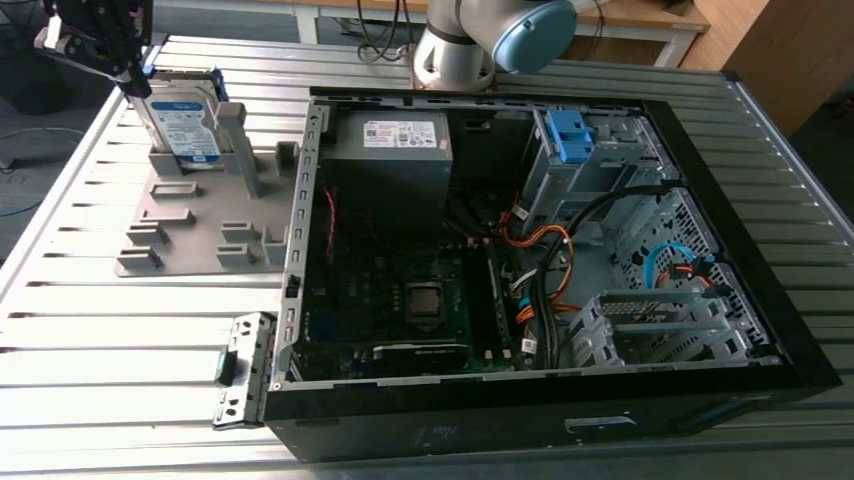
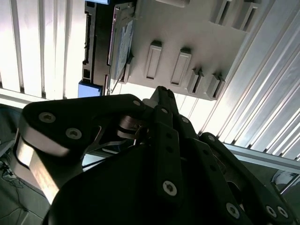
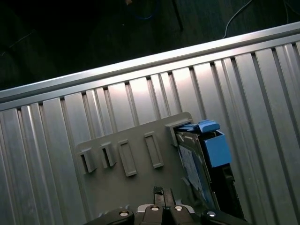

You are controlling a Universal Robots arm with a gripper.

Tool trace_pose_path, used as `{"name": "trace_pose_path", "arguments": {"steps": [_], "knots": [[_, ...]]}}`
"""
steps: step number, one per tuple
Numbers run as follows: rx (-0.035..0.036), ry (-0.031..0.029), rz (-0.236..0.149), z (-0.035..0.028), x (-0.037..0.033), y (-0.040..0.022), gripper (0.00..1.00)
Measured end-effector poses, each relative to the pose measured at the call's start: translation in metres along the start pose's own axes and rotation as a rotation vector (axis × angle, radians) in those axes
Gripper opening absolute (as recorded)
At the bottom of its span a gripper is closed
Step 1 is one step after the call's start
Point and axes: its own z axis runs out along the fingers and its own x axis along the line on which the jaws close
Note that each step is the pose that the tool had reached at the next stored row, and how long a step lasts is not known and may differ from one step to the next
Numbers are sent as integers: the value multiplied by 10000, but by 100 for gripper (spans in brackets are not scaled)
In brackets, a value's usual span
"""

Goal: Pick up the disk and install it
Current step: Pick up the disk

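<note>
In the exterior view, your disk stands on edge in the grey rack on the tabletop, upper left of the frame, beside the open computer case. The pincer hangs just above it, dark and cut off by the frame edge.

In the second wrist view the pincer is clenched on nothing, near the disk but apart from it. Its own body hides little of the rack.

In the first wrist view the disk runs off the frame's edge.

Expect it to be stiff, weighty, slick on its metal faces and shock-shy. I'd judge the blue frame edges the safest hold.
</note>
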Motion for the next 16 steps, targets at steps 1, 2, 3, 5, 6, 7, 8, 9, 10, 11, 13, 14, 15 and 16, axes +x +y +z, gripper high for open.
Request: {"name": "trace_pose_path", "arguments": {"steps": [1, 2, 3, 5, 6, 7, 8, 9, 10, 11, 13, 14, 15, 16], "knots": [[-1, 1, -33, 0, 0, 0, 11], [-2, 3, -65, 0, 0, 0, 11], [-3, 4, -101, 0, 0, 0, 11], [-4, 6, -162, 0, 0, 0, 11], [-5, 8, -195, 0, 0, 0, 11], [-6, 9, -228, 0, 0, 0, 11], [-6, 10, -263, 0, 0, 0, 11], [-7, 12, -294, 0, 0, 0, 11], [-8, 12, -325, 0, 0, 0, 11], [-9, 14, -356, 0, 0, 0, 11], [-10, 16, -419, 0, 0, 0, 11], [-12, 18, -449, 0, 0, 0, 11], [-12, 19, -480, 0, 0, 0, 11], [-14, 21, -512, 0, 0, 0, 11]]}}
